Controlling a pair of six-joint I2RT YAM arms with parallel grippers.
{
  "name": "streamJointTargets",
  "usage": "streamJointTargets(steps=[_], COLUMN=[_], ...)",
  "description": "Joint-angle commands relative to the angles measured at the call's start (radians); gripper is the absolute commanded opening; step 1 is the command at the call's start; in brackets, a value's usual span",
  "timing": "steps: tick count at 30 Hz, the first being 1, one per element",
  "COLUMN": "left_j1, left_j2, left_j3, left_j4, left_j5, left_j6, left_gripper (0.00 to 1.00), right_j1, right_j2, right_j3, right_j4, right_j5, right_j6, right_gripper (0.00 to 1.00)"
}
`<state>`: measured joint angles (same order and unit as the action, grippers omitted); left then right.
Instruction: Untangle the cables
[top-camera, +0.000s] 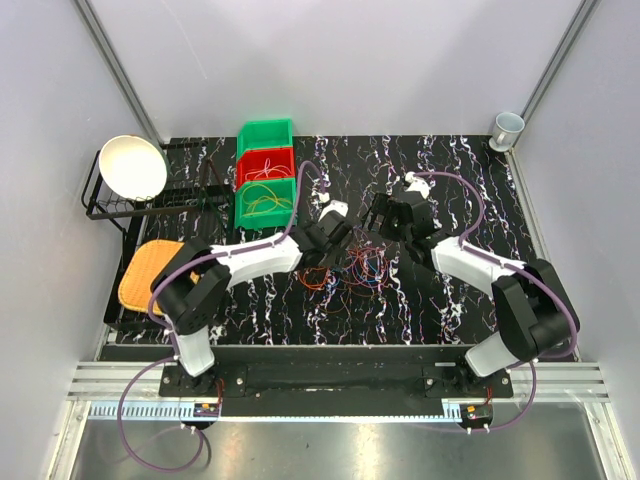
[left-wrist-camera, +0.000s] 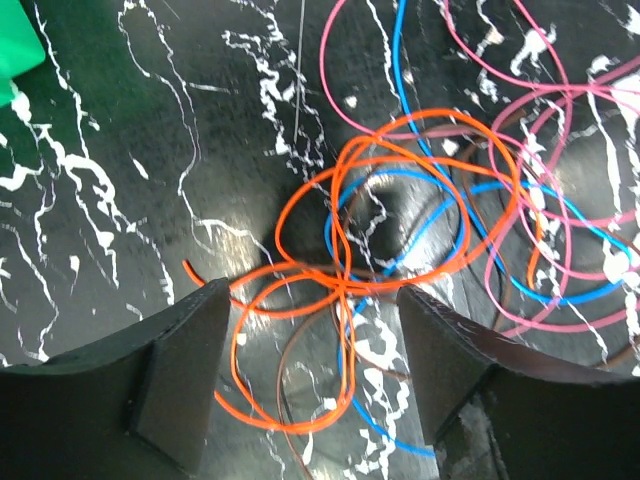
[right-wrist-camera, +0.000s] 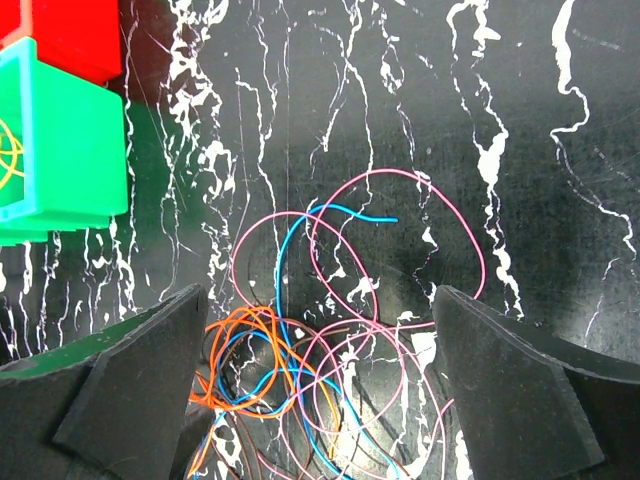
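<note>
Black marbled desk (top-camera: 400, 315) carries both arms at its near edge. Just past them, at mid-desk, lies the heap of cables (top-camera: 352, 270): thin loops of orange, blue, pink and brown, crossed over one another. The left claw (left-wrist-camera: 312, 300) hangs low over the heap's left part, released. Its fingers (left-wrist-camera: 185, 370) are apart, with an orange cable (left-wrist-camera: 343, 288) knotted on the desk between them; whether either finger touches it cannot be told. The right claw (right-wrist-camera: 320, 300) hovers higher above the heap, spread wide and holding nothing, with pink and blue loops below it. Farther off to the left, three bins stand in a row. The near green bin (top-camera: 241, 208) has yellow cables in it, a red bin (top-camera: 242, 170) touches it behind, and a far green bin (top-camera: 265, 134) comes last. A cup (top-camera: 507, 128) sits in the far right corner.
</note>
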<state>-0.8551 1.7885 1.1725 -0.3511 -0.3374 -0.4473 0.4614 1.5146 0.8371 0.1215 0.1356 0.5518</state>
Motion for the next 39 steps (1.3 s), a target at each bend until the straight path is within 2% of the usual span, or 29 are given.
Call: streamJointTargets(steps=[1, 10, 13, 16, 17, 21, 25, 30, 39], left_j1=[0.008, 0.033, 0.036, 0.039, 0.039, 0.041, 0.042, 0.041, 0.034], left_j2=[0.035, 0.081, 0.095, 0.106, 0.109, 0.098, 0.04, -0.096, -0.334], left_j3=[0.047, 0.062, 0.067, 0.068, 0.067, 0.075, 0.088, 0.174, 0.435], left_j4=[0.073, 0.11, 0.116, 0.123, 0.123, 0.113, 0.081, -0.041, -0.236], left_j5=[0.018, 0.037, 0.043, 0.047, 0.049, 0.049, 0.046, 0.026, -0.003], left_j6=[0.025, 0.025, 0.027, 0.027, 0.027, 0.027, 0.029, 0.032, 0.087], left_gripper=[0.69, 0.6, 0.49, 0.33, 0.21, 0.0, 0.0, 0.0, 0.0], right_j1=[-0.007, -0.009, -0.009, -0.009, -0.009, -0.01, -0.01, -0.01, -0.013], right_j2=[0.016, 0.033, 0.039, 0.042, 0.047, 0.053, 0.061, 0.058, 0.042], right_j3=[0.031, 0.037, 0.039, 0.04, 0.043, 0.046, 0.048, 0.046, 0.036], right_j4=[0.013, 0.014, 0.013, 0.015, 0.014, 0.013, 0.012, 0.012, 0.012], right_j5=[-0.016, -0.028, -0.03, -0.033, -0.034, -0.039, -0.042, -0.039, -0.031], right_j6=[0.011, 0.014, 0.014, 0.014, 0.016, 0.014, 0.016, 0.019, 0.023], right_gripper=[1.0, 1.0, 1.0, 1.0, 1.0, 1.0, 1.0, 1.0, 1.0])
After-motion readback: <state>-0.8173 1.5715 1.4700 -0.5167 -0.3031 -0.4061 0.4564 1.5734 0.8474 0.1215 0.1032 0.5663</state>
